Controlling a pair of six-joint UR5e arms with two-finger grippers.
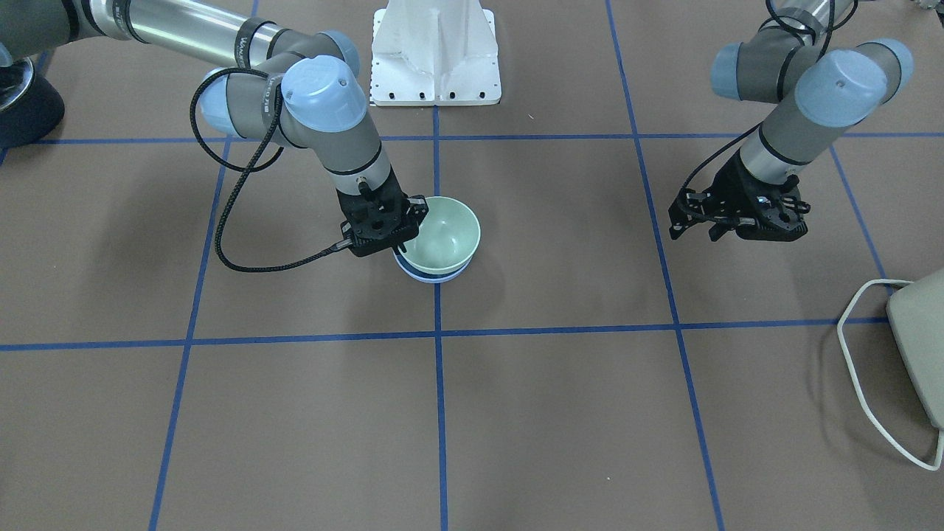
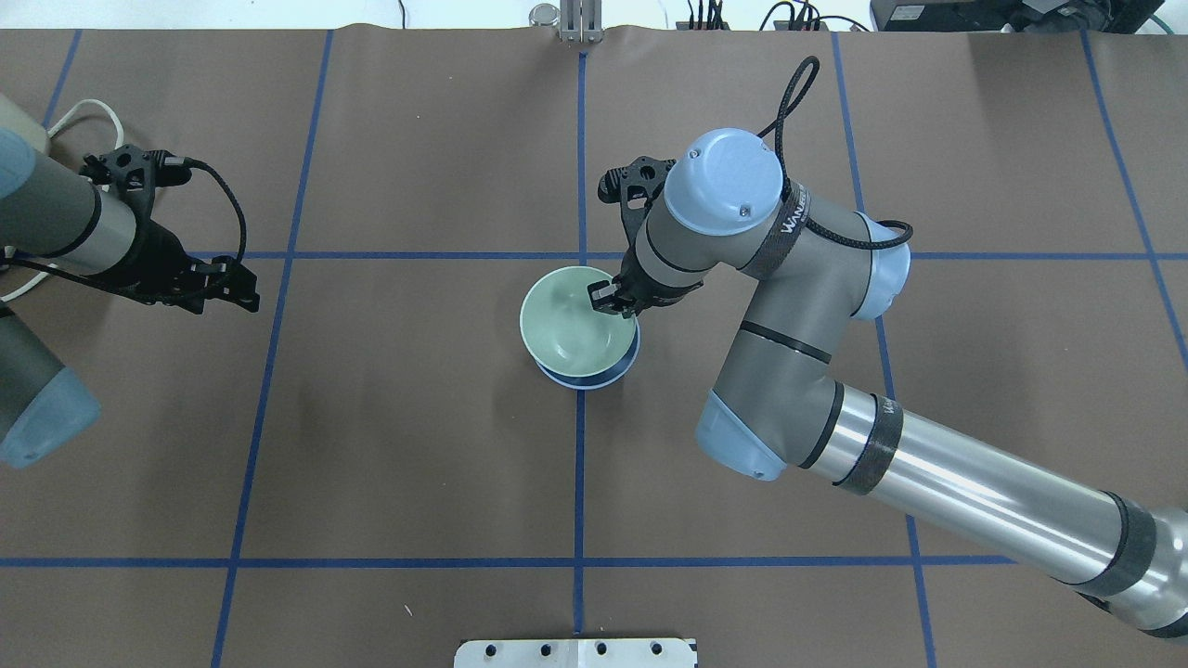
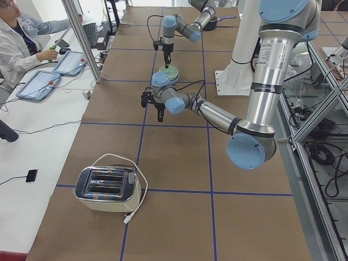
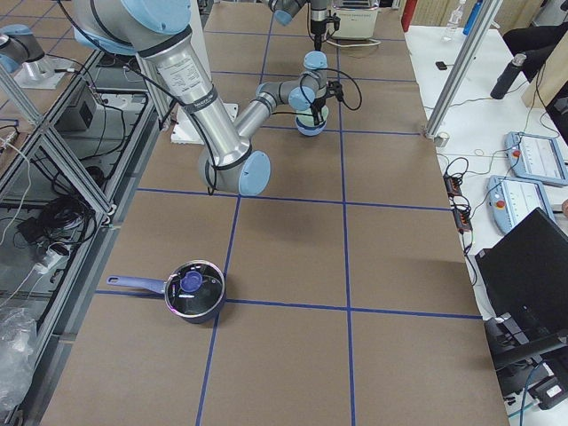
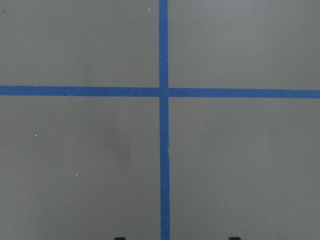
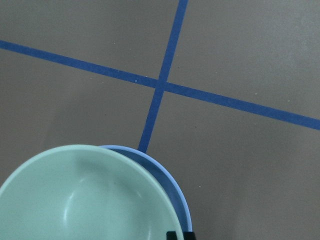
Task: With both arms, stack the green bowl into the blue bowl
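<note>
My right gripper (image 2: pixel 608 299) pinched the green bowl's (image 2: pixel 566 320) right rim, the bowl lying slightly left of the blue bowl (image 2: pixel 594 378) beneath it.

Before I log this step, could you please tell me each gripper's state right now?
Left gripper: open, holding nothing.
Right gripper: closed on the green bowl at its rim.

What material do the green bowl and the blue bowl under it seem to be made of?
The green bowl: probably plastic, matte; smooth, evenly coloured, soft shading, no sharp reflections. The blue bowl: likely the same matte plastic, by its thin rim and even colour; little shows.
</note>
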